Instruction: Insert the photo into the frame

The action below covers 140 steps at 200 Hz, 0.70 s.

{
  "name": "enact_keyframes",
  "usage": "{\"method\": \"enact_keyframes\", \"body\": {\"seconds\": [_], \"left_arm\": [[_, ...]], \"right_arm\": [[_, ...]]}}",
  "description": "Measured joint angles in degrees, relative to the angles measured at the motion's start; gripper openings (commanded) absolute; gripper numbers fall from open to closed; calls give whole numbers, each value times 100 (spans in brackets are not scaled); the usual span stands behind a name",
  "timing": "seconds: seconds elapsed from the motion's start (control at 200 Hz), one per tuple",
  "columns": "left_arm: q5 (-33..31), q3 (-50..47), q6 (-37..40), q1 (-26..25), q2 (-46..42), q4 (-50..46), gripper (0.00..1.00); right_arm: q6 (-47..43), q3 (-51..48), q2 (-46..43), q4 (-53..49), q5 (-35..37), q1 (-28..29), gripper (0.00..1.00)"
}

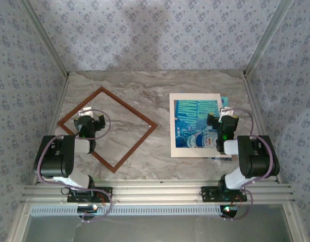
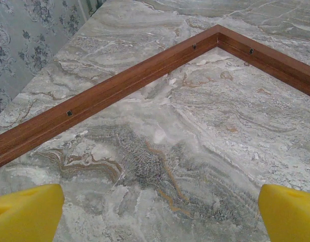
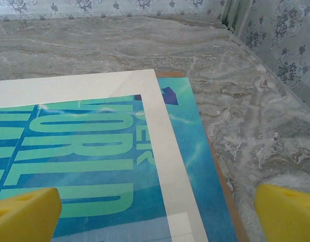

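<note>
The frame (image 1: pixel 128 107) is a thin reddish-brown rectangle lying turned like a diamond on the left of the marble table. My left gripper (image 1: pixel 88 116) hovers inside its opening, near the left side, open with nothing between the yellow fingertips (image 2: pixel 26 212). In the left wrist view the frame (image 2: pixel 119 85) runs across ahead to a corner. The photo (image 1: pixel 195 123), blue-teal with pale lettering, lies at the right under a cream mat (image 1: pixel 195 99). My right gripper (image 1: pixel 225 116) stands open above the photo's right edge (image 3: pixel 200 171), which sticks out past the mat (image 3: pixel 165 151).
A thin brown backing board edge (image 3: pixel 226 187) shows under the photo's right side. Metal posts and patterned walls (image 1: pixel 155 35) close in the table on three sides. Bare marble (image 1: pixel 162 108) separates the frame from the photo stack.
</note>
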Motion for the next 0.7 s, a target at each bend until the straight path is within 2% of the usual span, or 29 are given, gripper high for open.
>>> {"method": "enact_keyframes", "body": {"seconds": [0.7], "left_arm": [[0,0,0,0,2,0,99]], "right_arm": [[-42,0,0,0,-103,-2,100]]}}
